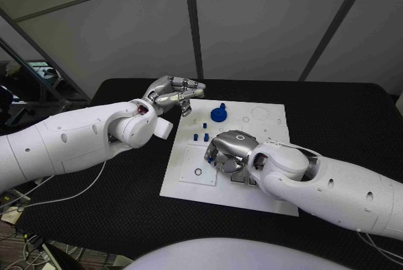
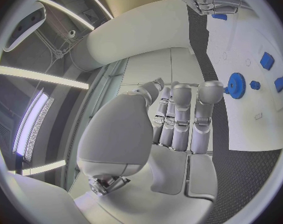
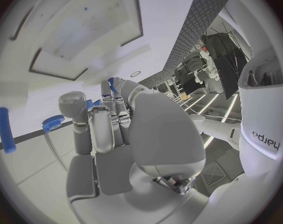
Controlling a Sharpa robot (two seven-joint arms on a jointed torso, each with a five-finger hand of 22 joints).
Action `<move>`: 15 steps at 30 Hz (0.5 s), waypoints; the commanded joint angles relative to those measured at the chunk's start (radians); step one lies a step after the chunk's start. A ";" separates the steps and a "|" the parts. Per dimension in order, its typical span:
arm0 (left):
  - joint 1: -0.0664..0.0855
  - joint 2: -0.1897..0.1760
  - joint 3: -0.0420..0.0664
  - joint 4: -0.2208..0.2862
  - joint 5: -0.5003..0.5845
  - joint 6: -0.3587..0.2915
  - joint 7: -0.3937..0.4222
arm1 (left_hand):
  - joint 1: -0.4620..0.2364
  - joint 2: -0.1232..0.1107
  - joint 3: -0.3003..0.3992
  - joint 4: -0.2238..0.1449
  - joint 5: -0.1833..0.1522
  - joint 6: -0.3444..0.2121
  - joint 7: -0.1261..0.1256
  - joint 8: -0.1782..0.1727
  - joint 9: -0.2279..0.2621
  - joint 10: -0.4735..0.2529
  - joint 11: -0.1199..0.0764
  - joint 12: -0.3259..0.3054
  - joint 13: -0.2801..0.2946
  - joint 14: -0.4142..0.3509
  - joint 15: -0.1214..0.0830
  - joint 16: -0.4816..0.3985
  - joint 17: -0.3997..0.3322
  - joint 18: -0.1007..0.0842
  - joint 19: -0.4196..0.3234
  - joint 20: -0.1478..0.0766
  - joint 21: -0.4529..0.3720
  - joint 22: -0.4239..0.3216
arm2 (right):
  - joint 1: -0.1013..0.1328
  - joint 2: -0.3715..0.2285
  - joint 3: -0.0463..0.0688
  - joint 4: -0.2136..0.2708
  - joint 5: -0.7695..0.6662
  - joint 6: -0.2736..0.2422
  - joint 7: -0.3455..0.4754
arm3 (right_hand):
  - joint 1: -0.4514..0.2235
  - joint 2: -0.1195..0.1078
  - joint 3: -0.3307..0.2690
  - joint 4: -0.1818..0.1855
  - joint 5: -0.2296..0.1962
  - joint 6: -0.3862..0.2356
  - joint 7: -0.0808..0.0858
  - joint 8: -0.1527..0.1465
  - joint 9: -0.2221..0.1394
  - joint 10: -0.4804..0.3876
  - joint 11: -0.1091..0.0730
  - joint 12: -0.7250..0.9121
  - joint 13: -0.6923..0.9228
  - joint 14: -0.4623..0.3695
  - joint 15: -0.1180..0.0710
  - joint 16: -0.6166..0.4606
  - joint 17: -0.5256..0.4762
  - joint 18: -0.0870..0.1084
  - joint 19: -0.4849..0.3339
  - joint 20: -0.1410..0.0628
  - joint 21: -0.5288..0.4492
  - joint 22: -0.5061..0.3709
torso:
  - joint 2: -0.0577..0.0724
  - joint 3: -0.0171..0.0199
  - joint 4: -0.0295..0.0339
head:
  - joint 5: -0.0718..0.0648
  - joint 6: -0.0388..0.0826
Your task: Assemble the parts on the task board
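Task board (image 1: 264,116) mid black table (image 1: 353,124), bare table on all sides. Left hand (image 1: 174,92) over board's far-left edge, fingers curled, nothing held. Right hand (image 1: 228,149) low on board centre; grasp unclear. Blue gear (image 1: 218,113), small blue parts (image 1: 200,136) between hands.

a black table with a textured mat surface (image 1: 336,113) stands before pale grey wall panels (image 1: 252,31) split by dark upright and slanting struts (image 1: 194,31). long white strip lights (image 2: 36,77) glow overhead, and white cables (image 1: 34,203) trail over the table's near left edge.
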 commanded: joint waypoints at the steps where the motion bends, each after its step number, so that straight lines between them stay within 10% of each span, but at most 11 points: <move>1: 0.002 0.002 0.001 -0.001 0.004 0.011 -0.003 | 0.004 0.010 -0.003 -0.003 0.007 -0.002 0.005 0.001 -0.001 -0.005 0.001 0.005 0.001 -0.003 0.003 0.006 -0.001 0.010 0.005 0.001 -0.004 -0.001 | -0.005 -0.003 -0.006 -0.001 -0.003 0.021 0.004 | -0.011 0.000 -0.005 0.000 0.005 -0.007 0.003 -0.002 0.000 -0.008 0.000 -0.001 0.000 0.055 0.005 0.002 -0.001 0.001 -0.007 0.001 -0.004 0.000 | -0.001 0.0001 -0.0008 | 0.000 0.001; 15: 0.002 0.006 0.000 -0.009 0.004 0.028 -0.018 | 0.003 0.011 -0.005 -0.004 0.005 -0.006 0.008 0.000 -0.003 -0.009 0.004 0.005 0.001 -0.007 0.004 0.005 -0.007 0.011 0.003 0.002 -0.009 -0.004 | -0.007 -0.028 -0.006 0.026 0.001 -0.095 0.026 | -0.027 -0.024 -0.050 -0.015 -0.012 -0.148 -0.008 -0.010 -0.028 -0.216 0.031 0.018 -0.012 0.007 0.033 -0.078 -0.128 0.035 -0.127 0.029 -0.132 -0.180 | -0.002 0.0006 -0.0016 | -0.008 0.006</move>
